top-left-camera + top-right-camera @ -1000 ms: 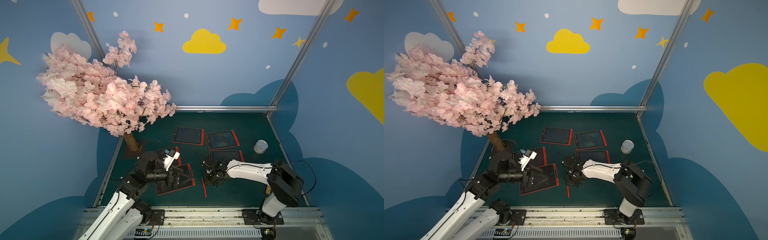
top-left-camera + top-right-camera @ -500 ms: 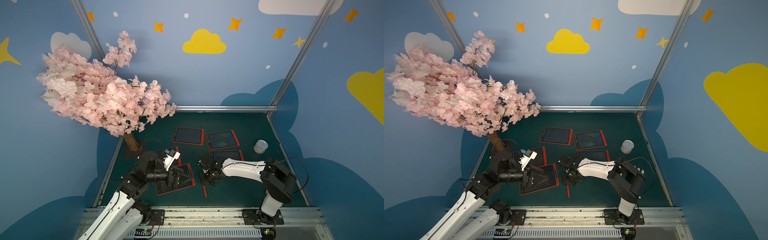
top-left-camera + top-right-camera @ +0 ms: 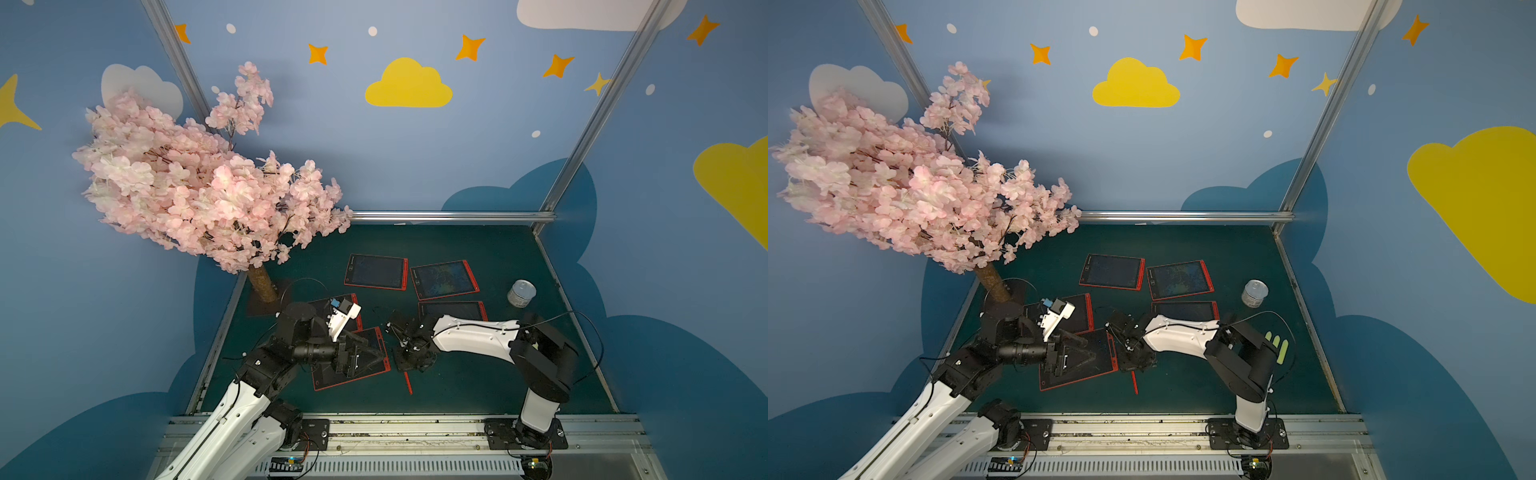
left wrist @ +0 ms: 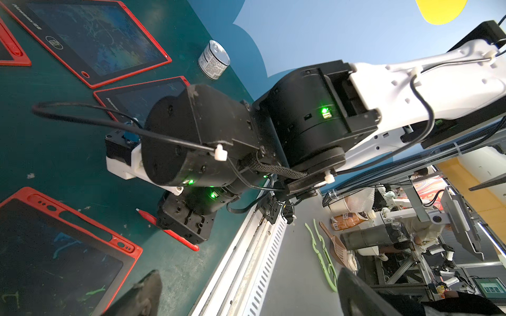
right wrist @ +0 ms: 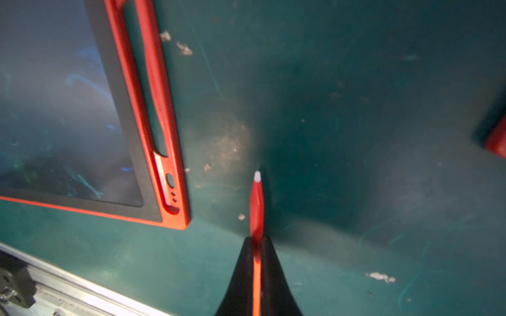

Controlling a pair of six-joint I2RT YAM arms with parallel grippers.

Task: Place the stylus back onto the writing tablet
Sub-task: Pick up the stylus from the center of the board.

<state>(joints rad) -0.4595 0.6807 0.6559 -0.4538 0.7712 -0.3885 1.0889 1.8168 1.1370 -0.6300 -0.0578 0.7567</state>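
Okay so the stylus (image 5: 256, 208) is down low over the green table (image 3: 478, 374), just beside the tablet (image 5: 68, 109) nearest the front rail (image 3: 395, 419). Its white tip points away from the jaws. The right jaws are pinched shut on its red shaft, and the tail end pokes out toward the rail. Can't tell if it's actually off the table or resting on it. The left jaws are spread wide with nothing in them, hovering over that same tablet.

My take on doing this bit well: lift it clear first, then give the wrist a small twist so the stylus runs parallel to the long empty slot (image 5: 150, 109) along the tablet's red edge. Come down flat and gently, and only let go once it's seated. The left jaws could pin the tablet so it doesn't skate.
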